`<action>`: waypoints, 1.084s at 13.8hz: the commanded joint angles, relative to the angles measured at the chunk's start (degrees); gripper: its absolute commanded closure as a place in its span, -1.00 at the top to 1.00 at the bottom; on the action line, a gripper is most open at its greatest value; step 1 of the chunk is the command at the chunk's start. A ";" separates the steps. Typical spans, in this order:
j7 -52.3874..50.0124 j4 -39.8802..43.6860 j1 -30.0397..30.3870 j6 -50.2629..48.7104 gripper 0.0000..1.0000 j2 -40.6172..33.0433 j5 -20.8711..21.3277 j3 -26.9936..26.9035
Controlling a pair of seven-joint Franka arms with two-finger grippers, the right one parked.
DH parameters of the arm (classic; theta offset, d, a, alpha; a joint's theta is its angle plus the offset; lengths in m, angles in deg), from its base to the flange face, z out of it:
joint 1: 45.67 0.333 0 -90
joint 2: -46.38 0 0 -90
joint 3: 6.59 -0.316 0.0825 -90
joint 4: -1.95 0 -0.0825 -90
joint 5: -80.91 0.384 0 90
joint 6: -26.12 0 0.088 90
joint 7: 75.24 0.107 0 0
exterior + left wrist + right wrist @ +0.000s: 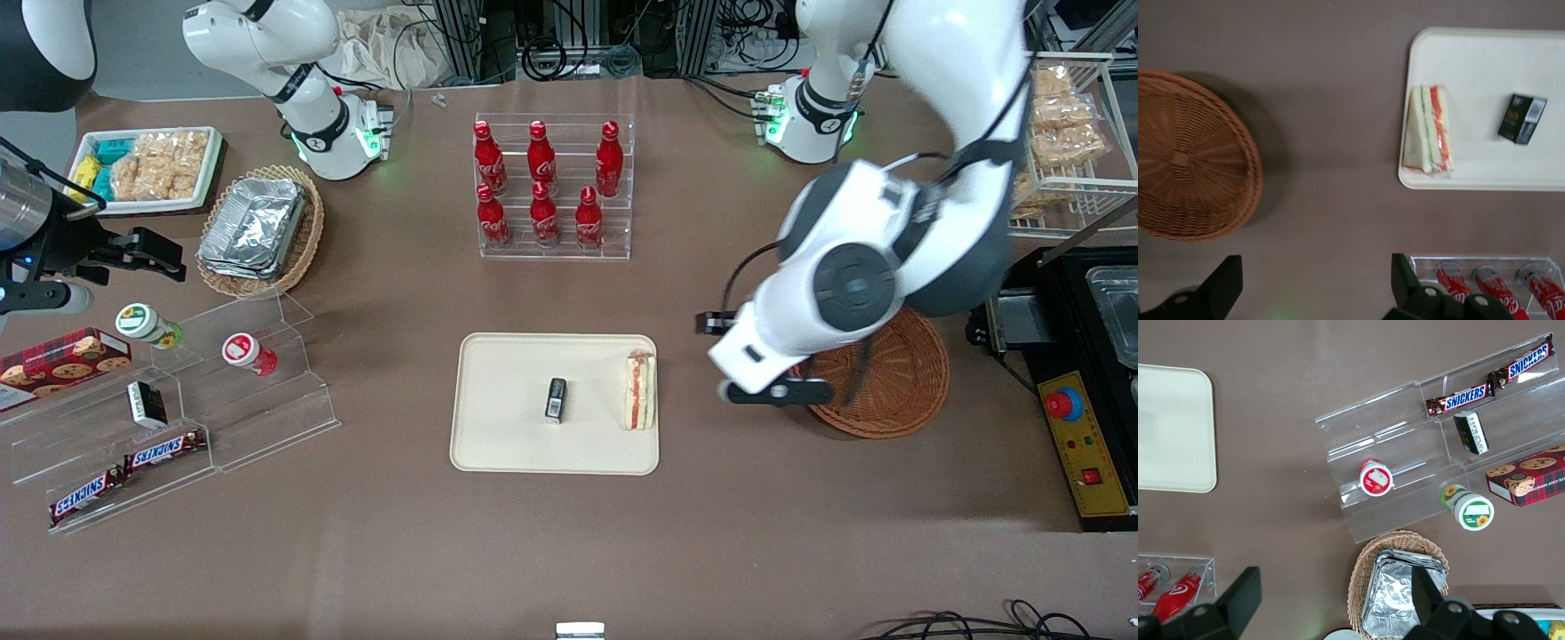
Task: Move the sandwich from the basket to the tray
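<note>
The sandwich [639,391] [1428,130], a wrapped wedge with red and green layers, lies on the cream tray [507,436] [1485,60], at the tray edge nearest the basket. The reddish-brown wicker basket [889,391] [1185,160] holds nothing. My left gripper [778,391] [1317,287] hovers open above the bare table between tray and basket, with nothing between its fingers. The arm covers part of the basket in the front view.
A small black box [556,399] [1522,119] lies mid-tray. A clear rack of red bottles [553,187] [1491,287] stands farther from the front camera. A black control box with a red button [1076,427] sits beside the basket. Snack shelves [178,400] lie toward the parked arm's end.
</note>
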 commanded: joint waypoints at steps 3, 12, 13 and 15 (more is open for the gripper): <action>1.90 -5.27 7.47 -2.59 0.99 -9.37 -0.72 0.58; 13.25 -24.34 2.56 4.34 0.99 -28.89 -1.51 -14.80; 14.56 -25.32 2.47 4.35 0.99 -29.52 -1.51 -15.33; 14.75 -24.46 1.51 4.09 0.99 -29.09 -2.20 -17.52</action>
